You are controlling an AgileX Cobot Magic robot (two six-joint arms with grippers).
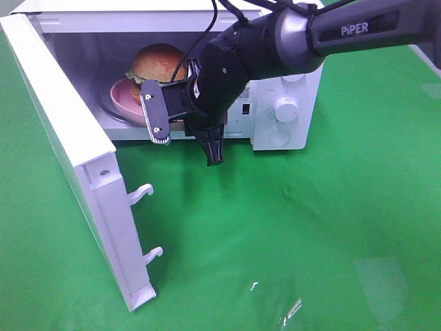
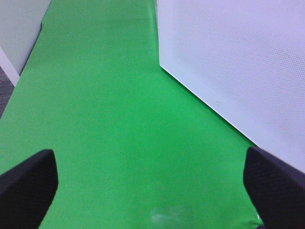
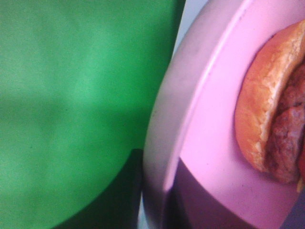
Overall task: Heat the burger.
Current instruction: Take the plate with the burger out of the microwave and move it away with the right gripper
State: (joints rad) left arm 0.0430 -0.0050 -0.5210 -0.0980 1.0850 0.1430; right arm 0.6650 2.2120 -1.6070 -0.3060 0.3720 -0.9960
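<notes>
1. Hanging at the mouth of the open microwave [image 1: 286, 76], right pincer [image 1: 160, 125] tilted on its side, one grey screw-studded finger [image 1: 156, 110] just in front of the pink plate [image 1: 118, 96]. Pinching the plate rim.
2. Filling the right wrist view at very close range: the plate's rim [image 3: 167, 143], blurred, with the burger [image 3: 259, 119] cut off at the frame edge, only bun and dark patty showing.
3. Sitting on the plate inside the microwave cavity, burger [image 1: 160, 63] with glossy bun on top and a scrap of green lettuce at the side; lower half and the near plate edge hidden behind the right arm.
4. Swung wide towards the camera, microwave door [image 1: 76, 148], two latch hooks on its inner edge; control knobs partly masked by the arm.
5. Spread fully apart with nothing between, left pincer [image 2: 152, 195], out of the high view; only two black fingertips [image 2: 26, 186] in the lower corners of the left wrist view, hovering above the green tabletop [image 2: 109, 119].
6. Standing beside it, a white dotted panel [image 2: 238, 62]; which part of the microwave, hard to say.
7. Lying under everything, green tabletop [image 1: 317, 227], with faint shiny patches near the front edge, too vague to identify.
</notes>
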